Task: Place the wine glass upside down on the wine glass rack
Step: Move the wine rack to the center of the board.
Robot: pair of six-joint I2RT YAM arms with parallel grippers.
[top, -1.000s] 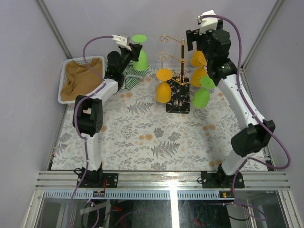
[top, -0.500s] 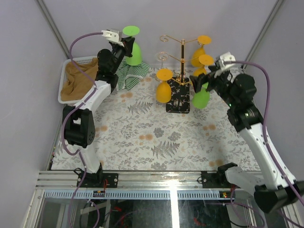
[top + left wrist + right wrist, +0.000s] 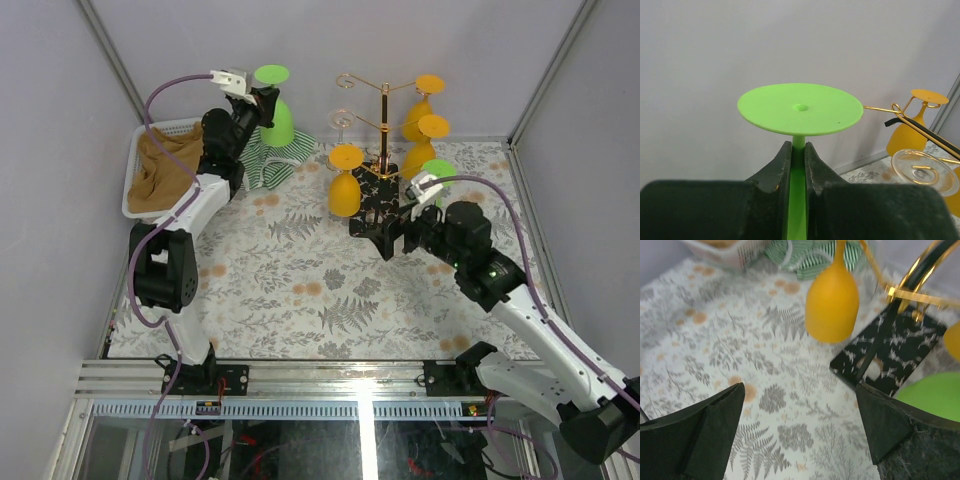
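Top external, right pincer [image 3: 399, 236] wide, drawn back from wine glass rack [image 3: 372, 205], left pincer [image 3: 264, 101] clamping green wine glass [image 3: 281, 123]

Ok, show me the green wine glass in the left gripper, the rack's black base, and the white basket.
green wine glass [image 3: 800, 115]: left wrist view, on its round foot.
rack base [image 3: 374, 212]: top view, on the black patterned plate.
white basket [image 3: 129, 180]: top view, on its left rim.
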